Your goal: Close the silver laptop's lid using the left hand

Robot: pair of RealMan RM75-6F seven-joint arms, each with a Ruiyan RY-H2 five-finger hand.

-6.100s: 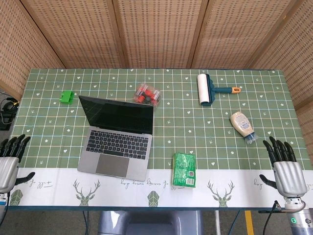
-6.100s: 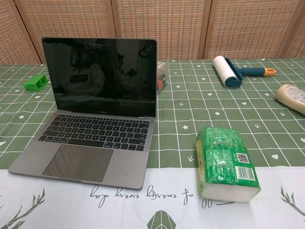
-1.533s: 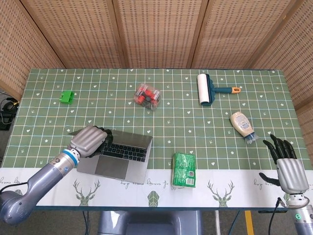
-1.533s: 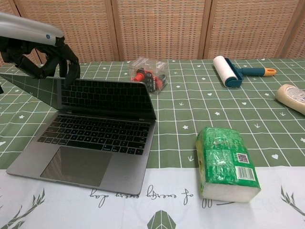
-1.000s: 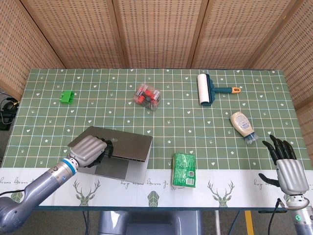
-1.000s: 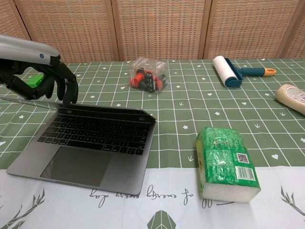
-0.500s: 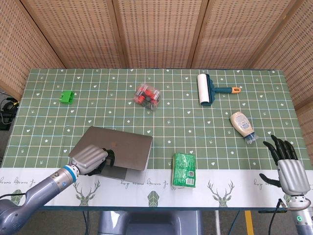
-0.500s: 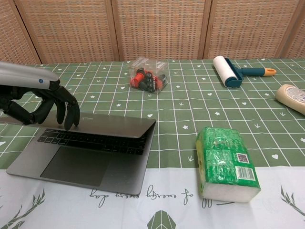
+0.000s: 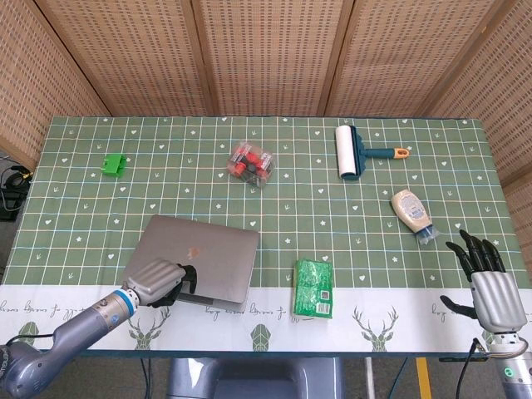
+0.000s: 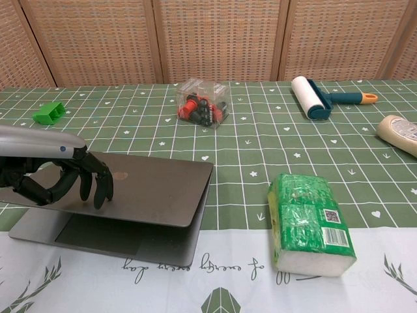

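Observation:
The silver laptop [image 9: 208,253] [image 10: 156,186] lies at the front left of the table, its lid lowered almost flat with a thin gap left at the front edge. My left hand [image 9: 158,281] [image 10: 68,179] presses on the lid's front left part, fingers curled down with the fingertips [image 10: 99,199] on the metal. My right hand [image 9: 490,287] hovers at the front right table corner, fingers spread, holding nothing; the chest view does not show it.
A green tissue pack [image 9: 313,288] [image 10: 307,222] lies right of the laptop. Behind are a clear box of red items [image 9: 252,160] [image 10: 203,104], a lint roller [image 9: 353,151] [image 10: 316,96], a squeeze bottle [image 9: 412,213] [image 10: 399,132] and a small green block [image 9: 112,164] [image 10: 49,112].
Over the last second my left hand has pushed the lid down from half-raised to nearly flat, moving toward the table's front edge. The right hand has stayed put.

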